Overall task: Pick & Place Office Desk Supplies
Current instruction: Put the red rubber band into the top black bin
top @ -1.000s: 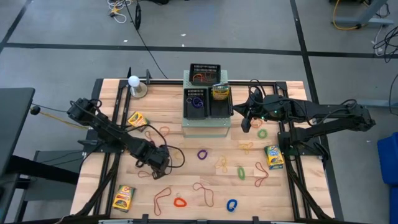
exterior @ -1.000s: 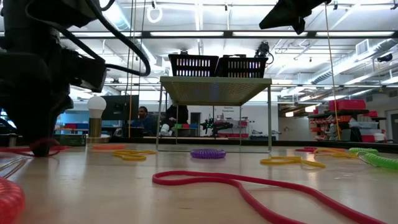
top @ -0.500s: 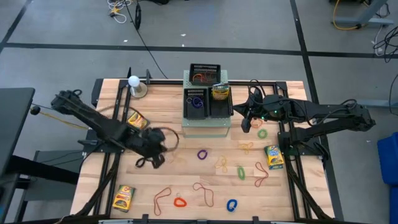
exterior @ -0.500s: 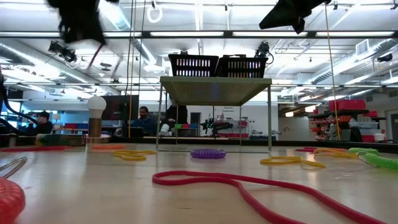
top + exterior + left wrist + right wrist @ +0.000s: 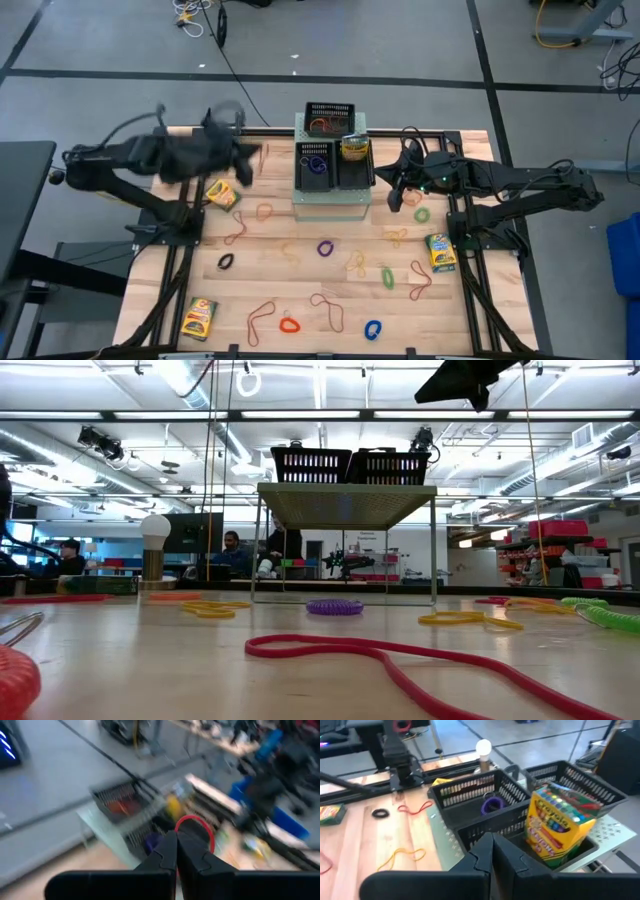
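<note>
My left gripper (image 5: 245,163) is high above the table's far left, blurred, shut on a thin red rubber band (image 5: 196,826). It points toward the black mesh trays (image 5: 316,166) on the pale-green perforated box (image 5: 330,205). My right gripper (image 5: 396,203) waits shut and empty just right of that box. One crayon box (image 5: 555,827) stands in the right tray, and a purple loop (image 5: 492,805) lies in the tray beside it. More crayon boxes (image 5: 222,193) (image 5: 199,317) (image 5: 440,251) lie on the table. My left gripper pinches the red rubber band between its two shut fingertips (image 5: 170,851). The band's loop (image 5: 207,827) stands out past the fingertips. It is lifted clear of the table. Blur hides which part of the band is in the pinch.
Rubber bands and small loops lie scattered over the wooden table: black (image 5: 225,261), purple (image 5: 325,247), green (image 5: 388,277), blue (image 5: 372,329), red (image 5: 289,324). A lamp with a white bulb (image 5: 215,130) stands at the far left. People sit in the room beyond.
My left gripper has risen from the table at the near left, by the black loop, and swung up toward the far edge and the trays. It has tipped from pointing down to nearly level, carrying the red rubber band clear of the table. The black loop stays on the wood.
</note>
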You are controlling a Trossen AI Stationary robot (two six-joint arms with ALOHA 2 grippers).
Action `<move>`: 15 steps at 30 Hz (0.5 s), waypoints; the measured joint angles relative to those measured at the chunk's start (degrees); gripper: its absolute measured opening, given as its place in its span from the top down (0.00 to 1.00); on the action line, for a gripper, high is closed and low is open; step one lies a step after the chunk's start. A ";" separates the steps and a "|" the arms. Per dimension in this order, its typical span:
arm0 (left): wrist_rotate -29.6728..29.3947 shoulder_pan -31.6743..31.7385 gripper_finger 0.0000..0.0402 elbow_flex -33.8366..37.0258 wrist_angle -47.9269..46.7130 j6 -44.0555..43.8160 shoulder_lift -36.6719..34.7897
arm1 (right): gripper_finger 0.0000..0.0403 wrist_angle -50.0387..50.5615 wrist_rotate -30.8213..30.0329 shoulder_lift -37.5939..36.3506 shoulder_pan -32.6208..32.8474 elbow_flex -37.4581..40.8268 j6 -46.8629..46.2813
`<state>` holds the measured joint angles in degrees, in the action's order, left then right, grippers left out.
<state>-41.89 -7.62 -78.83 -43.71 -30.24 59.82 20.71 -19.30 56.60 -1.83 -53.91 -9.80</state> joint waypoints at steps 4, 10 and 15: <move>8.97 12.61 0.99 -3.05 7.05 10.59 1.43 | 0.97 -0.79 -2.10 0.00 0.00 0.00 -0.02; 29.35 29.52 0.99 -3.28 19.36 17.21 7.09 | 0.97 -1.84 -3.08 0.00 -0.02 -0.02 -0.83; 42.56 38.32 0.99 -3.28 31.44 17.63 16.19 | 0.97 -2.15 -4.20 0.00 0.00 -0.02 -1.59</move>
<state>0.67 30.70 -82.11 -12.27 -12.61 76.01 18.57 -23.49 56.60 -1.83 -53.93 -11.40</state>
